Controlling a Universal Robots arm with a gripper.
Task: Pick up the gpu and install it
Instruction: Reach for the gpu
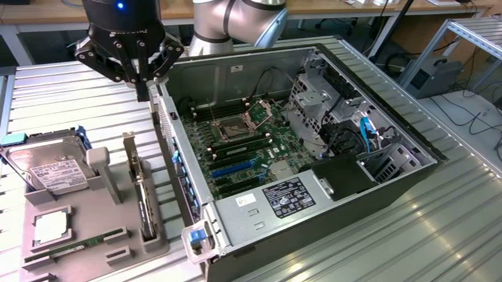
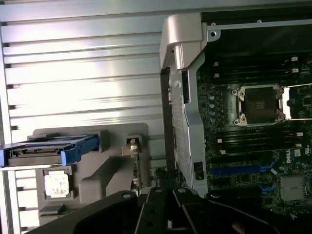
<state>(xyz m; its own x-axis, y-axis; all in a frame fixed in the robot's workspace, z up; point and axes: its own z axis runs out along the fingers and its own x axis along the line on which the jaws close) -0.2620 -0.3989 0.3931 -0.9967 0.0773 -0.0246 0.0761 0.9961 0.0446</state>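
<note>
Item one: claw (image 1: pixel 143 89), my own, jaws pressed together with nothing between them; it hangs over the slatted metal table (image 1: pixel 63 100) just beside the upper corner of the computer case (image 1: pixel 330 235), on the exterior view's left of that corner

Item two: gpu (image 1: pixel 140 188), standing on its long edge in a slot of the grey tray (image 1: pixel 110 235), silver bracket end uppermost and farthest from the exterior camera; it sits between the tray's upright post and the case wall, below my claw and apart from it, untouched

Item three: hard drive (image 1: pixel 51 170), white label up, in a blue carrier at the tray's far end

Item four: processor chip (image 1: pixel 49 226), flat in its square recess

Item five: RAM stick (image 1: pixel 74 245), standing on its long edge along the tray's near edge

Item six: motherboard (image 1: pixel 243 141), inside the case lying on its side with the panel off; processor socket (image 1: pixel 235 126) bare, blue expansion slot (image 1: pixel 231 168) unfilled
</note>
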